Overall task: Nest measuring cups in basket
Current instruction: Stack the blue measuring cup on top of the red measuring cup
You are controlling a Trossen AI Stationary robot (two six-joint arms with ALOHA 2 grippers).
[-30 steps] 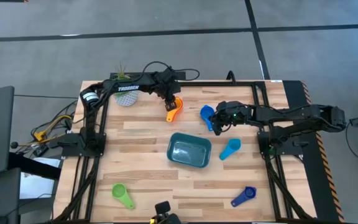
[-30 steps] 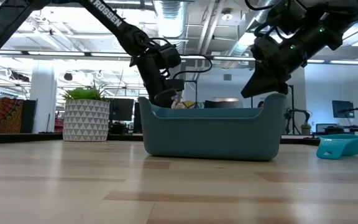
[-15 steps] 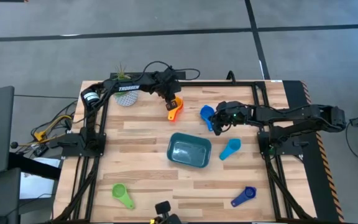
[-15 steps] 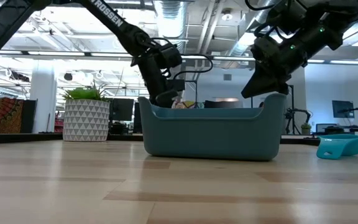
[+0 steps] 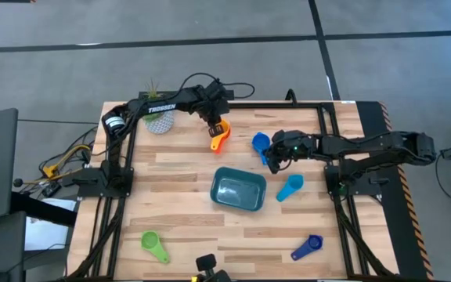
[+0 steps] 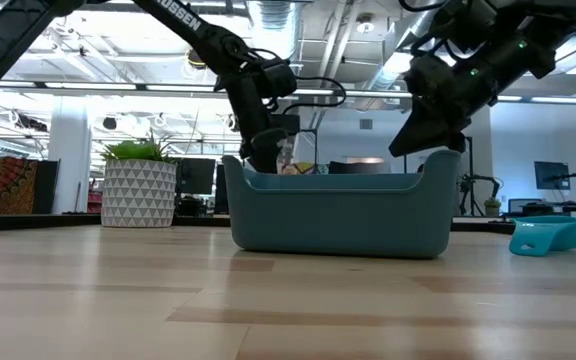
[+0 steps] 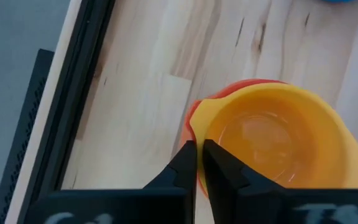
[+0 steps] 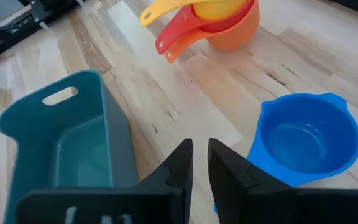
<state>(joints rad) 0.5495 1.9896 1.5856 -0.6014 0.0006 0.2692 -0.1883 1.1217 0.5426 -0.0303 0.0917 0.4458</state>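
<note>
A nested stack of yellow, red and orange measuring cups (image 5: 221, 135) sits on the table near the far edge, yellow cup (image 7: 272, 137) uppermost. My left gripper (image 7: 197, 163) is shut on its wall. The blue cup (image 5: 260, 142) stands right of the stack, with my right gripper (image 5: 273, 156) a little open above its handle, holding nothing. The teal basket (image 5: 239, 190) stands at mid-table. The light blue cup (image 5: 290, 186) lies to the basket's right, the dark blue cup (image 5: 307, 247) and the green cup (image 5: 153, 245) near the near edge. The low view's basket (image 6: 336, 212) hides the cups behind it. My left gripper pinches the stack's wall at the yellow cup's rim (image 7: 196, 127), one finger (image 7: 219, 171) inside the yellow cup and one outside, coming from above. The stack stays upright; I cannot tell if it is off the table. My right gripper comes slanting down from the table's right. A sliver of the blue cup's handle (image 8: 215, 209) shows between its fingers. The bowl (image 8: 304, 138) stands upright beside them; it is not lifted.
A white patterned pot with a green plant (image 5: 159, 119) stands at the far left corner, just left of my left arm. Black frame rails (image 5: 343, 219) run along the table's sides. Bare wood lies between the basket and the near edge.
My left arm's wrist has risen a little, staying on the cup stack. The stack and the other cups have kept their places.
</note>
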